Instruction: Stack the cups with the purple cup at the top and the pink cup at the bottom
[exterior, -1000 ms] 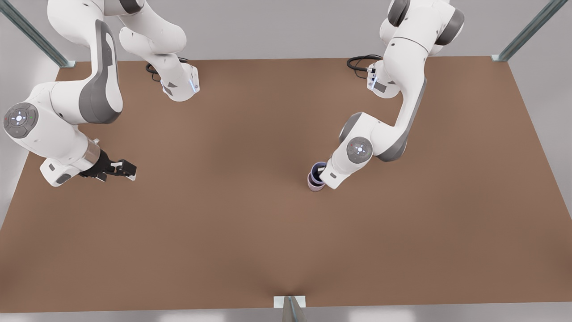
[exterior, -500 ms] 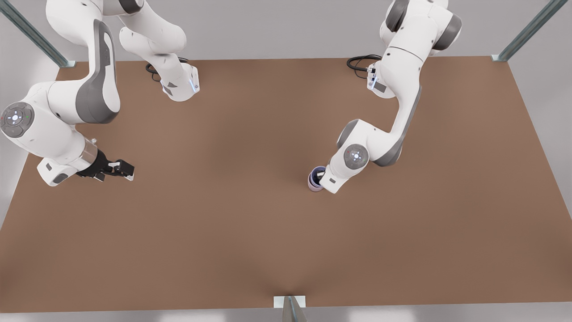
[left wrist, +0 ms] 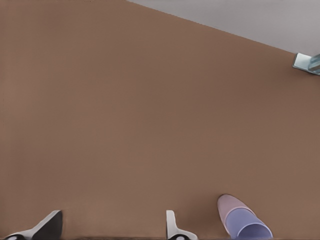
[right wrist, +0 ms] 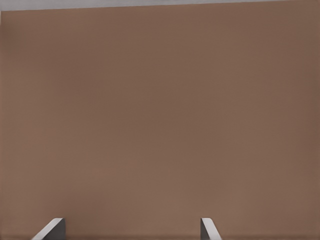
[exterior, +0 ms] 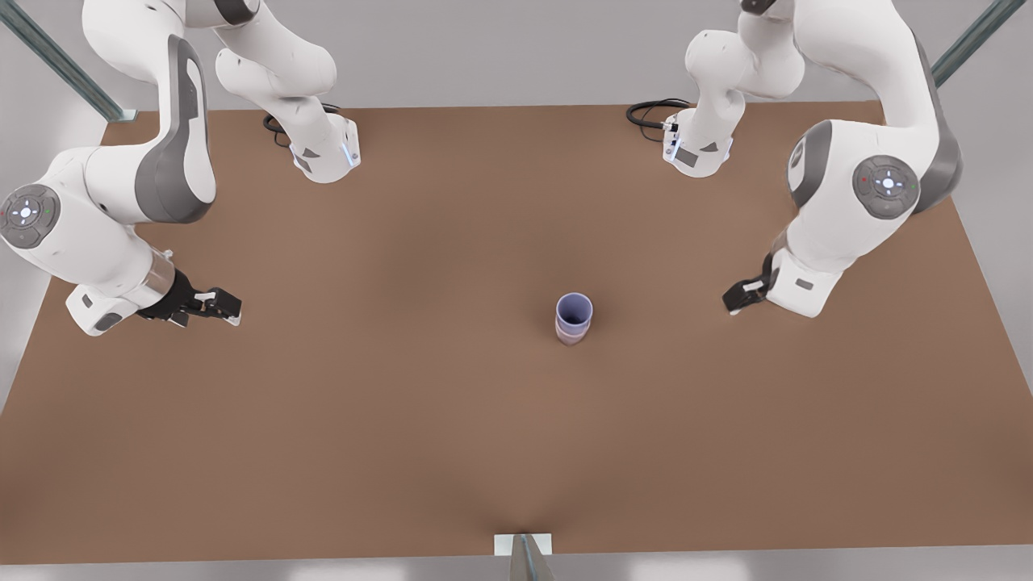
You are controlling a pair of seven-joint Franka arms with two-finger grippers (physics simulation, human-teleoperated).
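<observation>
With the periwinkle purple cup nested upright in the pale pink cup, both the left gripper and the right gripper hang released, well apart from the stack on the brown counter.

You've got the purple cup nested upright in the pink cup, the stack standing on the desk near its middle, a bit toward the front view's right edge. Left gripper hangs, fingers apart, between the stack and that right edge, well apart from the cups. Right gripper, fingers also spread, sits near the front view's left edge, waiting.
</observation>
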